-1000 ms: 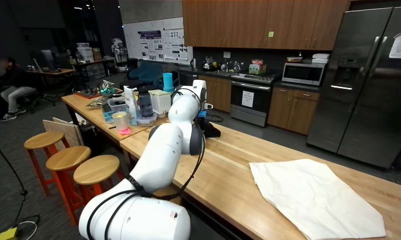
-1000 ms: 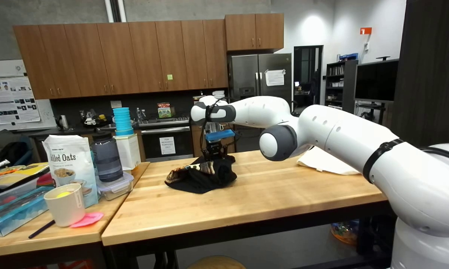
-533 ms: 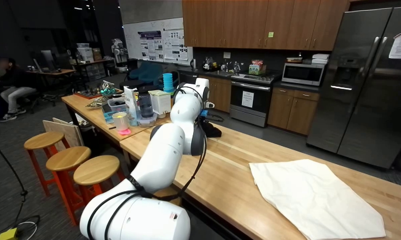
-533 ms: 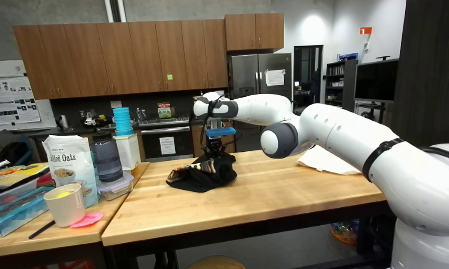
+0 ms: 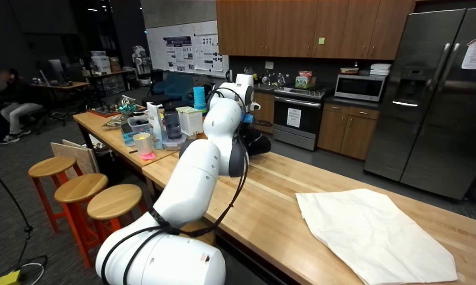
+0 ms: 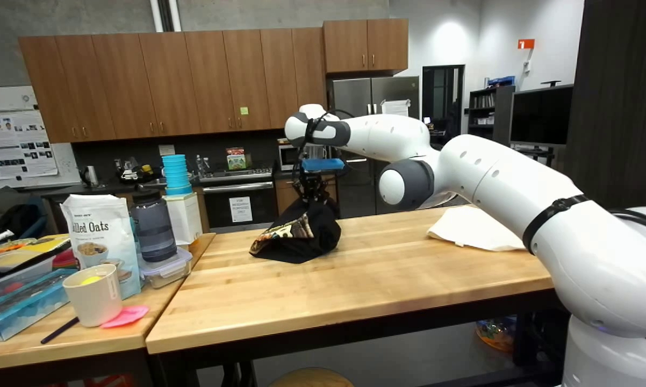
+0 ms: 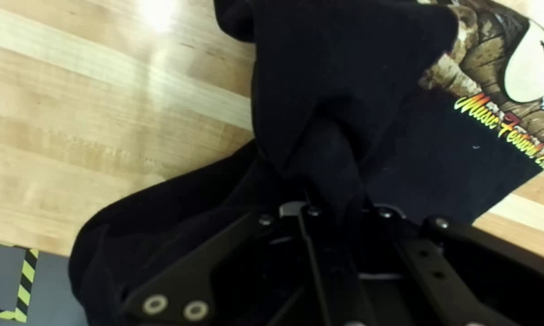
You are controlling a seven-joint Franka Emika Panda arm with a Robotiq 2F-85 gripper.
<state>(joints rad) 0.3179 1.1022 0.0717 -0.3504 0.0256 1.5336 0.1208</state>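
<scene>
My gripper (image 6: 312,198) is shut on a black cloth (image 6: 301,239) with a coloured print. It pinches a gathered fold and lifts it, while the lower part of the cloth still seems to rest on the wooden table (image 6: 366,279). In the wrist view the fold of black cloth (image 7: 308,81) runs up between the fingertips (image 7: 337,213), and the print carries "Music Festival" lettering. The dark fingers against dark cloth are hard to make out. In an exterior view the arm hides most of the gripper, and part of the black cloth (image 5: 260,144) shows beside it.
A white cloth (image 5: 374,233) lies flat on the table. At the adjoining table stand an oats bag (image 6: 98,236), a dark bottle (image 6: 153,228), a mug (image 6: 93,298), a lidded container (image 6: 167,269) and stacked blue cups (image 6: 176,174). Stools (image 5: 115,201) stand beside the tables.
My gripper has risen with the black cloth in it. The cloth is pulled up into a taller peak and its lower edge has shifted slightly away. The white cloth has not moved.
</scene>
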